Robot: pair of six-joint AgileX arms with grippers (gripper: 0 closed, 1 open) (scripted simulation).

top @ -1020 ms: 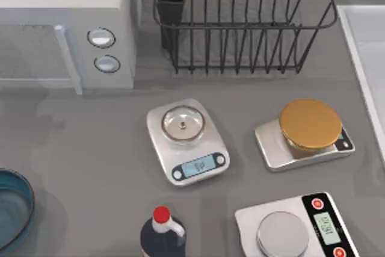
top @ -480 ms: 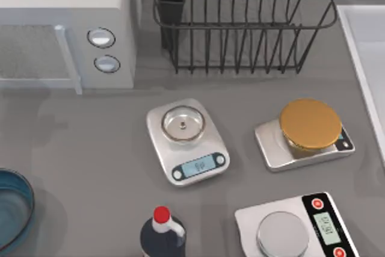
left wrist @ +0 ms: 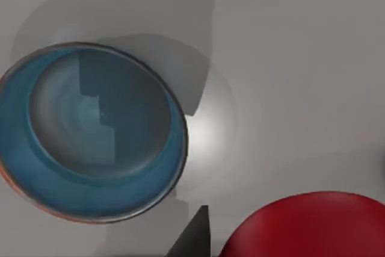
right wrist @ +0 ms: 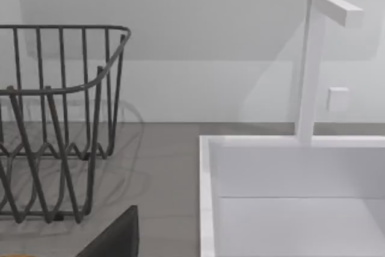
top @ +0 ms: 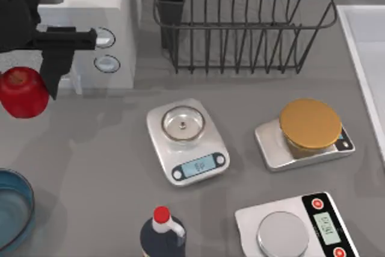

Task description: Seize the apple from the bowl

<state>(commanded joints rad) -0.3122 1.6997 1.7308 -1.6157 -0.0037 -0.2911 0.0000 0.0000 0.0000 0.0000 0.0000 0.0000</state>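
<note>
In the top view the left gripper sits at the upper left of the frame, a dark arm reaching in from the left edge over the front of the microwave. The apple hangs at its tip, glossy red, in the left part of the frame above the grey table and well apart from the bowl, which lies at the lower left corner. The jaws look pinched on the apple, with 1 dark finger down its right side.

In the left wrist view the blue bowl fills the left half with nothing inside, and the apple bulges at the lower right, close to the lens, beside a dark fingertip at the bottom edge.

On the table in the top view, 3 kitchen scales lie right of centre: 1 with a steel platter in the middle, 1 with a golden disc at the right, 1 at the lower right. A dark bottle with a red cap stands at the bottom centre, and a wire rack spans the top

The right wrist view shows the rack at left and a white sink with its tap at right; I cannot tell how the right gripper's jaws stand
</note>
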